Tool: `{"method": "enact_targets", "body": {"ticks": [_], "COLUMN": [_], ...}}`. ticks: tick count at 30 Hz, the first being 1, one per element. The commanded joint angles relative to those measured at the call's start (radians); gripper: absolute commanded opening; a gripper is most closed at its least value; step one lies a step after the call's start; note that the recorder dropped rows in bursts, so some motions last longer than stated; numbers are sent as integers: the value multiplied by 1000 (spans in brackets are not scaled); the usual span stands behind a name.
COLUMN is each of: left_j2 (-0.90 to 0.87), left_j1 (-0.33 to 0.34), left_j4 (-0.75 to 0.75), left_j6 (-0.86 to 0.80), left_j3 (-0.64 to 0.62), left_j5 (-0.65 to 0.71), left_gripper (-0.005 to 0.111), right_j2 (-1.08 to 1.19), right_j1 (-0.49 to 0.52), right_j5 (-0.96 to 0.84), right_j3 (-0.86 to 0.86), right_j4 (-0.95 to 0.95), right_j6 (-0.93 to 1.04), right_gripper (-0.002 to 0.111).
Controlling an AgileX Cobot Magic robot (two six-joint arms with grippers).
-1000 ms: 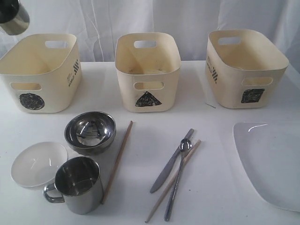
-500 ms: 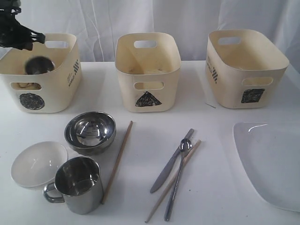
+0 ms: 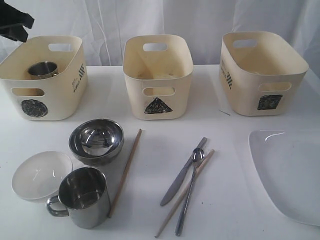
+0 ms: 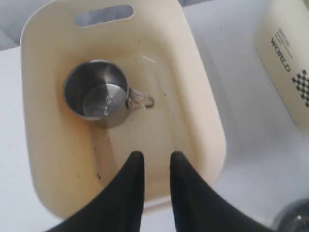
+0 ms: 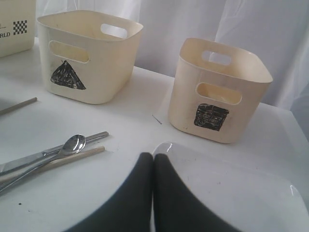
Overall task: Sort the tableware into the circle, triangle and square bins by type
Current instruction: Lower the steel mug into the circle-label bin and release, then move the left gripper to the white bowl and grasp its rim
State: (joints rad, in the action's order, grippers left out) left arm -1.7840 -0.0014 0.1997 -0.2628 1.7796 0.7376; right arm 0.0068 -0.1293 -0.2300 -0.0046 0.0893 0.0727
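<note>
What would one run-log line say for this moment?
left gripper: open, empty, above circle bin | mug: upright in bin | right gripper: shut

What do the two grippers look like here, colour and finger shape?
The left gripper and the right gripper each have two plain matte black fingers, broad at the base and curving to narrow rounded tips. No markings or cables show on them.

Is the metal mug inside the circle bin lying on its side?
No, the steel mug stands upright in the circle bin, open mouth facing up.
</note>
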Motion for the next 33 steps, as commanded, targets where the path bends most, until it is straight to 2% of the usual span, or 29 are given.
{"method": "enact_targets", "body": {"ticks": [1, 8, 14, 17, 23, 30, 33], "left_j2": [170, 438, 551, 558, 556, 502, 450], "left_j1": [-1, -1, -1, -1, -1, -1, -1], "left_j4": [8, 89, 197, 212, 219, 248, 323], "left_j6": [-14, -16, -26, -29, -44, -65, -142], "left_j3": [-218, -626, -871, -965, -1097, -1134, -1134], "left_j5": [47, -17, -49, -84, -227, -326, -350], "left_gripper": [25, 27, 59, 61, 61, 61, 61], "right_j2": [-7, -7, -7, -7, -7, -7, -7], "right_j1": [-3, -3, -3, -3, -3, -3, -3], "right_j5": [11, 11, 11, 11, 11, 11, 11], "right_j3": [5, 5, 5, 5, 5, 5, 5], "right_j4": [3, 3, 3, 3, 3, 3, 3], "right_j6": [2, 2, 2, 2, 2, 2, 2], "right_gripper": [0, 0, 0, 0, 0, 0, 0]}}
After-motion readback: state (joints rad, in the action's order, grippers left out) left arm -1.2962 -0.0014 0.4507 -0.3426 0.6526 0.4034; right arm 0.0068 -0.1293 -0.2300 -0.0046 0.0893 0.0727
